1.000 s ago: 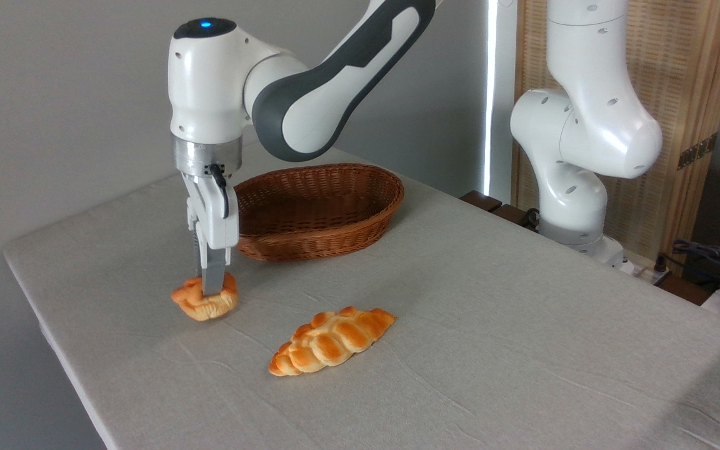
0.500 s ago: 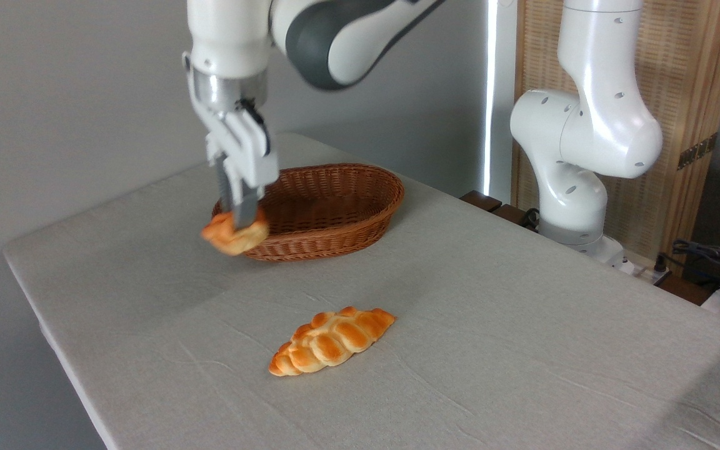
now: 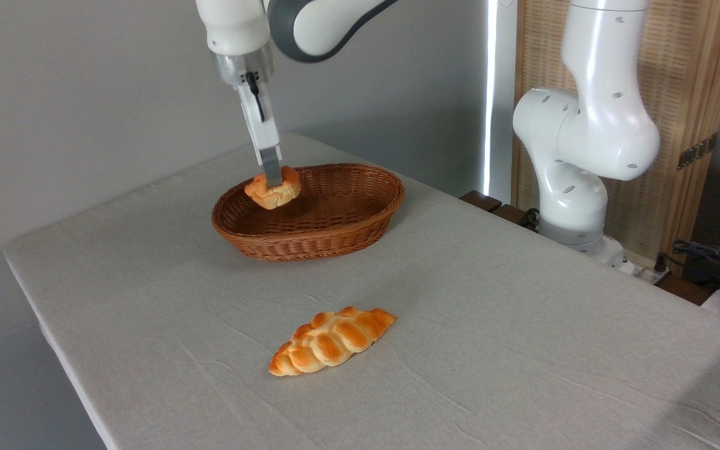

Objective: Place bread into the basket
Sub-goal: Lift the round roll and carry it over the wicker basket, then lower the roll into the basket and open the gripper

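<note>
The bread (image 3: 274, 192), a small round golden-orange bun, hangs in the air over the left part of the basket. My gripper (image 3: 271, 178) is shut on it from above, its near finger covering the bun's middle. The basket (image 3: 335, 240) is an oval brown wicker one standing at the back of the table, with nothing lying inside that I can see.
A longer braided loaf (image 3: 331, 340) lies on the grey tablecloth (image 3: 491, 350) in front of the basket. The arm's white base (image 3: 575, 187) stands at the table's right rear edge, with cables (image 3: 710, 256) beyond it.
The bun left the table at the left of the basket, rose, and travelled right and back with the gripper. It now hangs above the basket's inside.
</note>
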Controlling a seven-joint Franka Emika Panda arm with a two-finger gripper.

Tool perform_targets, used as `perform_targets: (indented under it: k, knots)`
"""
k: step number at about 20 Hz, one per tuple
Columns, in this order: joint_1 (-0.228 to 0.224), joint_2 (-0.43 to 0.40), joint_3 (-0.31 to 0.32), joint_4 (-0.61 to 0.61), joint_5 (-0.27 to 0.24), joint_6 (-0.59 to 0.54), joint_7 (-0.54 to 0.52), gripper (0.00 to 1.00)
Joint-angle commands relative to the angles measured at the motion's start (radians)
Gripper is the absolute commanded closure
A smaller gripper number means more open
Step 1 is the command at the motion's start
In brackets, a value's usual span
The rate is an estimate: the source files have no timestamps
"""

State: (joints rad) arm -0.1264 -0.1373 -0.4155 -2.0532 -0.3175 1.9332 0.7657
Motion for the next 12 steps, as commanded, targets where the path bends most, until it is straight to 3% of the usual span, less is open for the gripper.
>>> perform_targets:
  k: [1,2,4,12]
  knots:
    - [-0.001,0.07,-0.02,-0.027,0.026,0.099,-0.006,0.49]
    - [-0.001,0.091,-0.022,-0.027,0.037,0.119,-0.006,0.42]
    - [-0.004,0.107,-0.023,-0.027,0.037,0.147,-0.005,0.0]
    - [-0.004,0.102,-0.023,-0.016,0.037,0.098,-0.009,0.0]
